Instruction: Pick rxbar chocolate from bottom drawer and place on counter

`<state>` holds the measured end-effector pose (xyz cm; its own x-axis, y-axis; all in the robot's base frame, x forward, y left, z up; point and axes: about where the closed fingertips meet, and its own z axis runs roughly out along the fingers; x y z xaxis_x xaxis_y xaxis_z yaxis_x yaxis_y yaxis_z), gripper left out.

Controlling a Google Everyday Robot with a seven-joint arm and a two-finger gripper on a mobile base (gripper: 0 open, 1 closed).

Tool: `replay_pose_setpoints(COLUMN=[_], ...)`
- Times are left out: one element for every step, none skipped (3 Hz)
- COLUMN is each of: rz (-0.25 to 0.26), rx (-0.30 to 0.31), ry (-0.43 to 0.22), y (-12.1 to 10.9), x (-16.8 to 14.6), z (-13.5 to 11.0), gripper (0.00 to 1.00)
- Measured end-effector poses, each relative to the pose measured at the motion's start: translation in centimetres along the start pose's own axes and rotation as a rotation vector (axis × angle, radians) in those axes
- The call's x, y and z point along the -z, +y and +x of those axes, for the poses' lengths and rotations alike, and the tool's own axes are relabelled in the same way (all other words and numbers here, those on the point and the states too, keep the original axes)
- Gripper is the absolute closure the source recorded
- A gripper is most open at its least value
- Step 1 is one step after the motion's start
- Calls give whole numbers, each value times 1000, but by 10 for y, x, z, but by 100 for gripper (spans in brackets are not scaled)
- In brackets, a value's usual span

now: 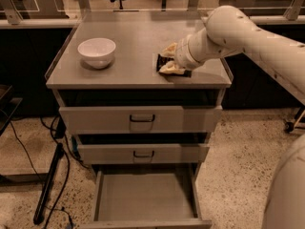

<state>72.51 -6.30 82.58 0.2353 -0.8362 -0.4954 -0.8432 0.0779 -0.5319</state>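
The rxbar chocolate, a small flat black wrapper, lies on the counter near its right front corner. My gripper reaches in from the right and sits low on the counter. Its two tan fingers stand on either side of the bar. Part of the bar is hidden under the lower finger. The bottom drawer is pulled out, and its grey tray shows nothing in it.
A white bowl stands on the left of the counter. The two upper drawers with dark handles are slightly ajar. Cables and a black stand lie on the floor at the left. My arm spans the right side.
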Motion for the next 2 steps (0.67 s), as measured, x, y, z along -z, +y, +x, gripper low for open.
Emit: replay_pose_setpoints(rz=[0,0], rx=[0,0], ry=[0,0], y=[0,0], x=[0,0], z=[0,0], gripper=[0,0])
